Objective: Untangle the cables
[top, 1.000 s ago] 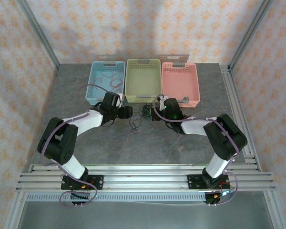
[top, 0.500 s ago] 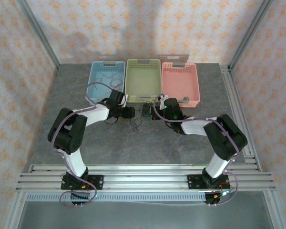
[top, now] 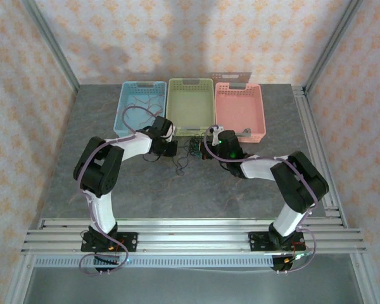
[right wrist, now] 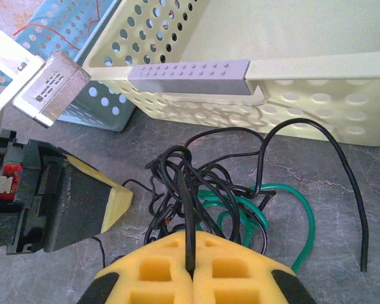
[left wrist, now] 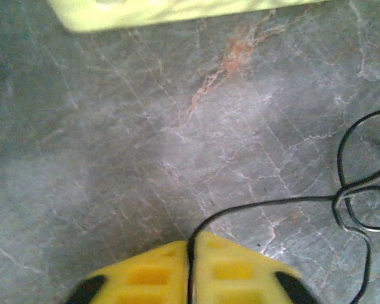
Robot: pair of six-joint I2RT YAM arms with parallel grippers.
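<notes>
The cables (top: 191,150) form a small knot of black and green strands on the table in front of the baskets, with one black strand (top: 180,166) trailing toward me. In the right wrist view the knot (right wrist: 183,180) is mostly black, with a green cable (right wrist: 285,212) looping out to the right. My right gripper (right wrist: 189,237) is shut on a black cable of the knot. My left gripper (left wrist: 192,244) is shut on a thin black cable (left wrist: 272,204) that curves right to loose loops. The two grippers (top: 169,149) (top: 207,151) flank the knot.
Three baskets stand in a row behind the knot: blue (top: 128,120) with reddish wires in it, yellow-green (top: 190,104), pink (top: 239,111). A grey studded handle grip is on the yellow-green basket's near rim (right wrist: 316,69). Open table lies toward the arm bases.
The left arm has swung in toward the knot, and its gripper has closed from open onto a thin black cable. The right arm has held still.
</notes>
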